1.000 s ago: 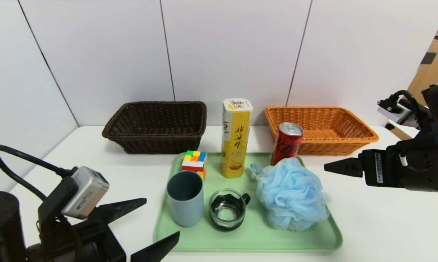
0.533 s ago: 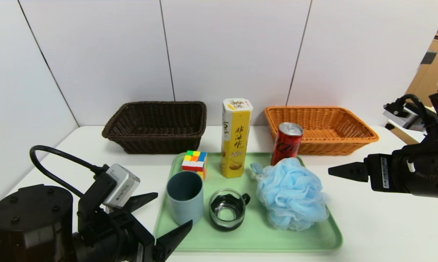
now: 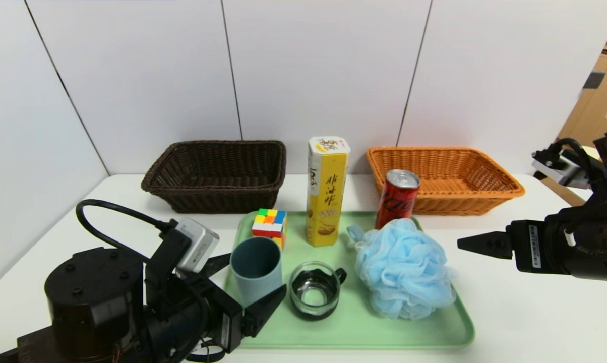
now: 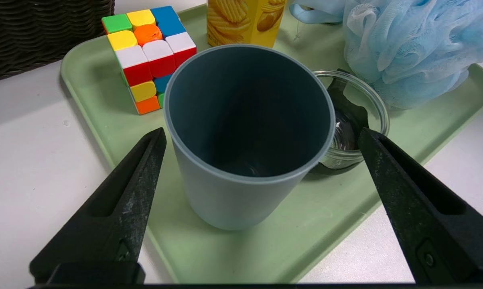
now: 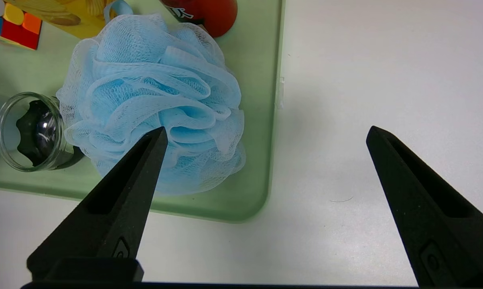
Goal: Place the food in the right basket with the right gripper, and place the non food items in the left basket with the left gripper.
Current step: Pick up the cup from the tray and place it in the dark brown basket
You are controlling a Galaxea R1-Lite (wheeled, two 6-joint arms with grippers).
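The white worktop (image 3: 510, 312) carries three things directly: a green tray (image 3: 424, 333) near its front middle, a dark basket (image 3: 218, 176) behind the tray to the left, and an orange basket (image 3: 444, 179) behind it to the right. Both baskets stand near the back wall, well apart from each other, and each sits just beside a rear corner of the tray.

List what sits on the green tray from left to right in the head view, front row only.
Blue-grey cup → glass mug → light blue bath sponge. The left gripper is open around the cup.
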